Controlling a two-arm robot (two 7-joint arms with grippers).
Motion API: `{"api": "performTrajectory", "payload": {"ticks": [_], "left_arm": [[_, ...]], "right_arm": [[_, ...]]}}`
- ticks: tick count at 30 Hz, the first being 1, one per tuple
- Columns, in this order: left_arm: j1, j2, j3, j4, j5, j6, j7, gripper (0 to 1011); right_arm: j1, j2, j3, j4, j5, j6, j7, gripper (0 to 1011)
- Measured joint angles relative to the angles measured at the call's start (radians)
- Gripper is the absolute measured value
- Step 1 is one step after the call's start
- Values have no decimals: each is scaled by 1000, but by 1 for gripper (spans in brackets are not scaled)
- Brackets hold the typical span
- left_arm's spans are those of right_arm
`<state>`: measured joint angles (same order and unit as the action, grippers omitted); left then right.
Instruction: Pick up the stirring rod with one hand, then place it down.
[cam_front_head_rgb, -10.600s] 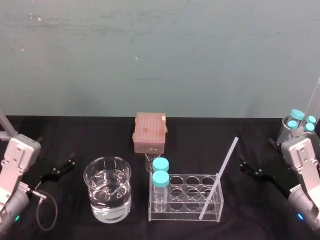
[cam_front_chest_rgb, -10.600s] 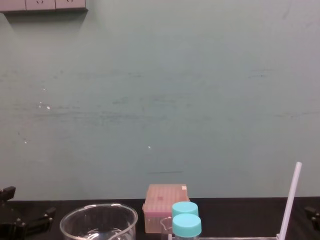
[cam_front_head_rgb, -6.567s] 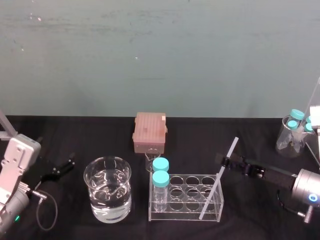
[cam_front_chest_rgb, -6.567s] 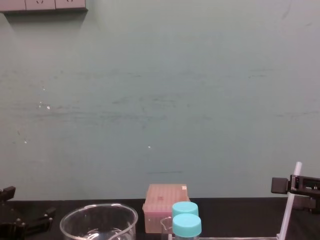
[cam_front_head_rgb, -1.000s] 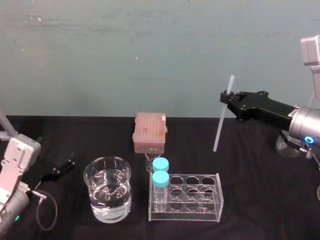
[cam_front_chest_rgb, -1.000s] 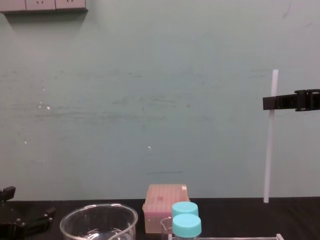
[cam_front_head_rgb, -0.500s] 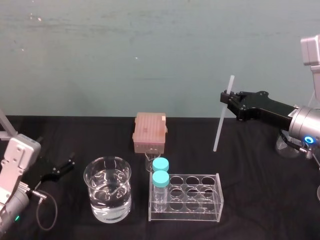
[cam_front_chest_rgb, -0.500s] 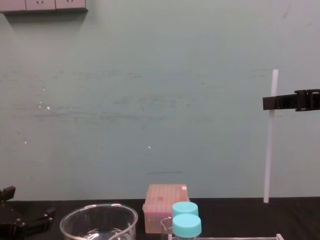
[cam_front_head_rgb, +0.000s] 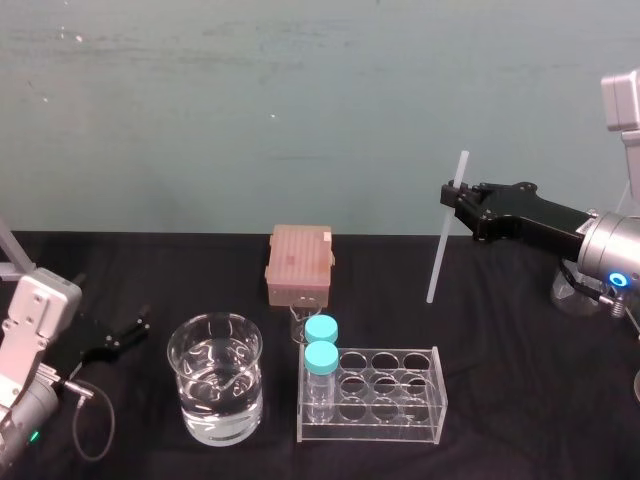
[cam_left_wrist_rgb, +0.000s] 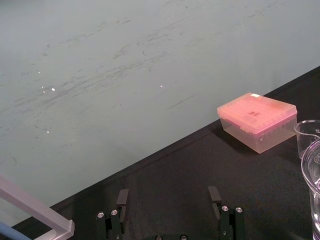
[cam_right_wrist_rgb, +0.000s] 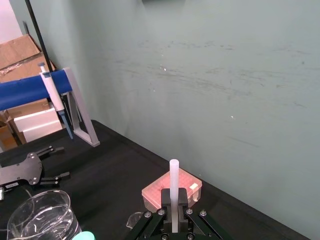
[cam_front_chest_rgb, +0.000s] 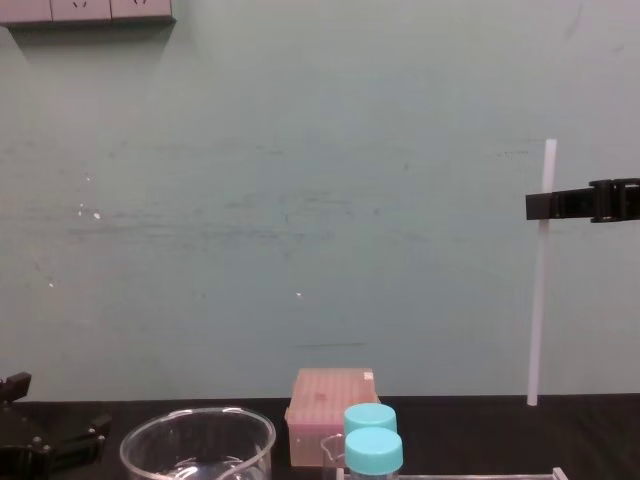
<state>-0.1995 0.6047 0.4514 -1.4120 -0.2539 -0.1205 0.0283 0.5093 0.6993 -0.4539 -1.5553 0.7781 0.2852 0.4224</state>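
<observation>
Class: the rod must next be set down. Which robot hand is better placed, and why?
Right. The right hand is shut on the stirring rod, holding it upright in the air; the left hand lies open, far off beside the beaker.

We see a smooth, translucent white stirring rod (cam_front_head_rgb: 440, 255), a glossy clear glass beaker (cam_front_head_rgb: 215, 392), at its three o'clock a clear plastic tube rack (cam_front_head_rgb: 372, 422), and a matt black tabletop (cam_front_head_rgb: 520, 400).

No legible text, brand or number found. The pale corner tag (cam_front_head_rgb: 326, 236) on the pink box (cam_front_head_rgb: 299, 262) is possibly blank; too small to read.
</observation>
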Motion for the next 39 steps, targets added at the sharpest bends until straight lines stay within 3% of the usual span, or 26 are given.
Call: {"api": "performTrajectory", "payload": {"ticks": [39], "left_arm": [[0,0,0,0,0,0,0,1005]], "right_arm": [[-2,0,7,-2,1,-3,11,68]]}}
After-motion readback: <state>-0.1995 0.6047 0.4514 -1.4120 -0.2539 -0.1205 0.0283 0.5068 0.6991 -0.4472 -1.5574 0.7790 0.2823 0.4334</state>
